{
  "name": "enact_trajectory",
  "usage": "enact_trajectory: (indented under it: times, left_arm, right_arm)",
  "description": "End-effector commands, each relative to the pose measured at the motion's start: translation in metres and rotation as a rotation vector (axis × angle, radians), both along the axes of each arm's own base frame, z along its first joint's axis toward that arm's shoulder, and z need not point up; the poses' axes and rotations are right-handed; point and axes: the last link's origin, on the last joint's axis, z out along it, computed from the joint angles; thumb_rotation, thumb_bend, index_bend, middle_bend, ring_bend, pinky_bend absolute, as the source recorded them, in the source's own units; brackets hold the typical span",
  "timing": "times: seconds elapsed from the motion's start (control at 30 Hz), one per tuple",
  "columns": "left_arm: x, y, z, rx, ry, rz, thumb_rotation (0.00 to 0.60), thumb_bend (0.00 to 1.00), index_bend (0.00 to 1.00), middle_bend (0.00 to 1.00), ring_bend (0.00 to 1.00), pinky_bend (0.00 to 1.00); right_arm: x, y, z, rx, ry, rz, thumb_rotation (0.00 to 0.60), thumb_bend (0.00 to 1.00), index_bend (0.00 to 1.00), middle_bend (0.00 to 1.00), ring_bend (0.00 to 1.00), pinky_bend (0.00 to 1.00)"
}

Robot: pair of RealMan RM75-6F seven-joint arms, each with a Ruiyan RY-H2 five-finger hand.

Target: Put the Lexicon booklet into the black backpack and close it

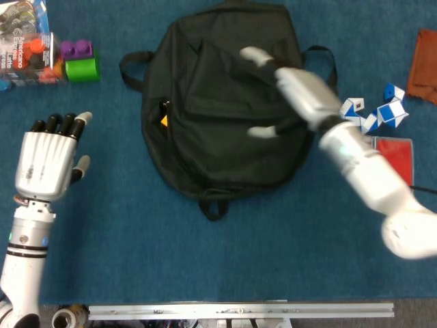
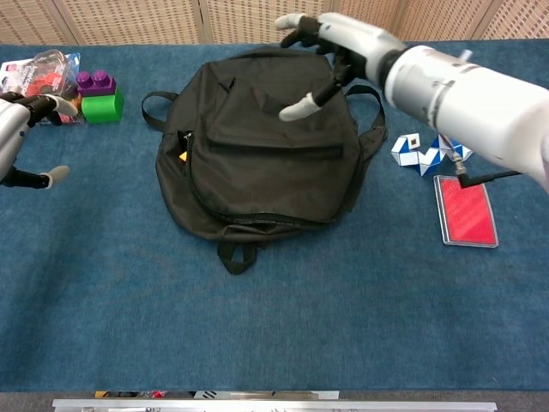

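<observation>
The black backpack [image 1: 225, 96] [image 2: 257, 146] lies flat on the blue table with its flap down. Only a small yellow-orange corner of the Lexicon booklet [image 1: 164, 121] [image 2: 182, 157] shows at the bag's left edge. My right hand [image 1: 297, 92] [image 2: 334, 47] hovers over the bag's right half, fingers spread, holding nothing, blurred by motion. My left hand [image 1: 46, 160] [image 2: 17, 137] hangs open above the table to the left of the bag, well apart from it.
Green and purple blocks [image 1: 80, 60] [image 2: 99, 96] and a toy package [image 1: 24, 44] sit at the far left. A blue-white twist puzzle [image 1: 374, 113] [image 2: 425, 153], a red card [image 1: 392, 160] [image 2: 466, 210] and a brown cloth [image 1: 425, 68] lie to the right.
</observation>
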Motion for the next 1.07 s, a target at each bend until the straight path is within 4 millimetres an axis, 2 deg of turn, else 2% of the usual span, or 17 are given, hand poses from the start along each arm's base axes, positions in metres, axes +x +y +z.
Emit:
enact_trajectory:
  times: [0.03, 0.1, 0.2, 0.37, 0.53, 0.77, 0.9, 1.07]
  left_arm:
    - [-0.007, 0.001, 0.008, -0.005, -0.028, 0.021, 0.600, 0.20, 0.26, 0.37, 0.33, 0.46]
    - [-0.010, 0.001, 0.012, -0.004, -0.043, 0.033, 0.600, 0.20, 0.26, 0.37, 0.33, 0.46]
    - [-0.016, 0.002, 0.020, -0.004, -0.073, 0.055, 0.600, 0.20, 0.26, 0.37, 0.33, 0.46]
    - [-0.028, -0.002, 0.034, 0.002, -0.106, 0.095, 0.600, 0.20, 0.26, 0.37, 0.33, 0.44]
    - [-0.041, -0.012, 0.053, 0.030, -0.158, 0.131, 0.600, 0.20, 0.27, 0.36, 0.33, 0.43]
    - [-0.052, -0.030, 0.070, 0.074, -0.204, 0.135, 0.600, 0.20, 0.27, 0.36, 0.33, 0.43]
    - [-0.055, -0.039, 0.079, 0.096, -0.202, 0.136, 0.600, 0.20, 0.27, 0.36, 0.33, 0.43]
    - [-0.060, -0.048, 0.086, 0.091, -0.184, 0.160, 0.600, 0.20, 0.27, 0.36, 0.33, 0.43]
  right_arm:
    - [-0.050, 0.017, 0.029, -0.154, 0.097, -0.023, 0.600, 0.19, 0.16, 0.26, 0.10, 0.17]
    - [-0.067, 0.022, 0.039, -0.207, 0.145, -0.023, 0.600, 0.24, 0.24, 0.31, 0.16, 0.24]
    - [-0.096, 0.034, 0.056, -0.270, 0.215, -0.031, 0.600, 0.26, 0.29, 0.34, 0.19, 0.29]
    - [-0.145, 0.058, 0.084, -0.323, 0.333, -0.062, 0.600, 0.27, 0.30, 0.35, 0.19, 0.30]
    - [-0.180, 0.085, 0.106, -0.339, 0.378, -0.116, 0.600, 0.27, 0.30, 0.35, 0.19, 0.30]
    - [-0.214, 0.112, 0.122, -0.411, 0.413, -0.170, 0.600, 0.27, 0.30, 0.35, 0.19, 0.30]
    - [-0.223, 0.125, 0.127, -0.433, 0.404, -0.192, 0.600, 0.27, 0.30, 0.35, 0.19, 0.30]
    - [-0.229, 0.132, 0.132, -0.452, 0.400, -0.194, 0.600, 0.26, 0.30, 0.35, 0.19, 0.30]
